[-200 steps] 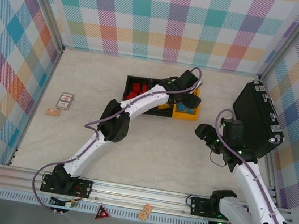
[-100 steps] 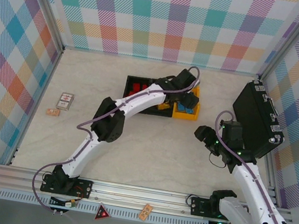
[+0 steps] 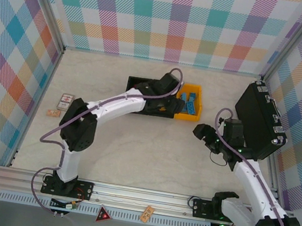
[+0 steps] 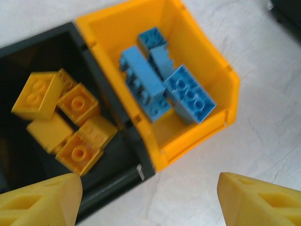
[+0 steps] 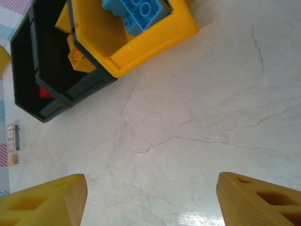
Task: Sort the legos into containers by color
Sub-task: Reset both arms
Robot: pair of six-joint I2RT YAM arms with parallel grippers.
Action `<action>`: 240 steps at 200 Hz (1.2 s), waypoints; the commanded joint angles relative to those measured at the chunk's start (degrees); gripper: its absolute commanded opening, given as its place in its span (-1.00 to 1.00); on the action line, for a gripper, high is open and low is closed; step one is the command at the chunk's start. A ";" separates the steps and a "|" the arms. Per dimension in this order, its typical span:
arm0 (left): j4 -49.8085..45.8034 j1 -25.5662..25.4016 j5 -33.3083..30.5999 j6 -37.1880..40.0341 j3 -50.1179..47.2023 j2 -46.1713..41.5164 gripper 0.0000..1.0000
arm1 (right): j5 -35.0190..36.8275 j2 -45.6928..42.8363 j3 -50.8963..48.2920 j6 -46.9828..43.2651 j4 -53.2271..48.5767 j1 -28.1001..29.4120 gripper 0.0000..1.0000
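Left tool (image 4: 148, 190) back from above the yellow-orange bin (image 4: 207, 61), jaws apart, empty.

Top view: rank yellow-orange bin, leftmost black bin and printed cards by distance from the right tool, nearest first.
1. Yellow-orange bin, just up-left of the right tool.
2. Leftmost black bin, farther left, past the left arm.
3. Printed cards, far left side.

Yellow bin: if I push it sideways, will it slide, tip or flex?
Probably stiff: the yellow bin looks like moulded plastic with thick walls. Likely light, holding just a few blue bricks, so it should slide rather than tip on the smooth table. It sits against the black bin, so a push that way would probably shove both.
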 commanded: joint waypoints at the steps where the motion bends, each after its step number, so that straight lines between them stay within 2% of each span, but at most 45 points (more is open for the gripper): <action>1: 3.09 1.93 -2.05 -4.39 -6.75 -7.28 0.54 | -3.70 1.69 3.05 -2.71 5.08 -0.32 0.51; 34: 3.28 4.97 -4.36 -7.61 -17.56 -15.92 0.63 | -5.97 6.15 5.33 -4.93 8.16 -0.32 0.57; 35: 3.19 5.05 -4.56 -7.58 -17.83 -16.18 0.63 | -5.98 6.29 5.42 -5.04 8.21 -0.32 0.60; 39: 2.91 5.36 -5.04 -7.79 -18.89 -17.18 0.64 | -6.20 6.92 5.91 -5.32 8.53 -0.32 0.95; 41: 2.71 5.50 -5.45 -7.86 -19.31 -17.67 0.65 | -6.24 7.26 6.10 -5.43 8.56 -0.32 1.00; 60: 1.84 7.21 -8.10 -8.24 -24.11 -22.26 0.69 | -6.71 9.60 7.62 -6.20 9.64 -0.32 0.98; 80: 0.11 9.90 -10.51 -9.85 -27.51 -25.92 0.82 | -6.08 11.87 9.56 -7.53 9.52 -0.31 0.98; 86: 0.01 10.77 -11.40 -10.60 -28.64 -26.89 0.99 | -5.53 12.44 10.20 -8.01 9.20 -0.31 0.98; 102: 1.40 13.10 -13.89 -11.30 -32.28 -30.15 0.99 | -2.78 13.95 11.95 -9.59 8.45 -0.32 0.98; 122: 4.74 16.59 -16.25 -12.17 -36.63 -34.16 0.99 | 4.11 15.45 14.33 -11.78 6.90 -0.28 0.98; 139: 7.32 19.44 -19.60 -12.03 -39.62 -36.65 0.99 | 14.55 15.86 15.33 -13.07 5.88 -0.32 0.98; 149: 12.18 20.18 -23.59 -10.58 -42.28 -38.20 0.99 | 20.62 15.16 14.39 -14.00 7.26 -0.26 0.98; 159: 15.65 21.17 -26.94 -9.32 -44.80 -39.65 0.99 | 25.44 13.89 12.40 -15.05 9.97 -0.23 0.98; 186: 22.28 25.17 -26.88 -5.30 -49.26 -41.28 0.99 | 35.35 7.35 2.37 -22.51 23.68 0.10 0.98; 198: 25.85 25.75 -30.63 -1.80 -51.62 -40.53 1.00 | 41.25 5.18 -1.75 -25.49 28.68 0.17 0.98; 225: 30.28 28.31 -32.57 1.51 -54.73 -35.55 0.99 | 45.52 6.83 -5.19 -30.04 32.42 0.18 0.98; 240: 37.07 28.65 -32.75 3.65 -57.40 -32.29 1.00 | 45.62 10.58 -6.66 -30.23 35.42 0.20 0.98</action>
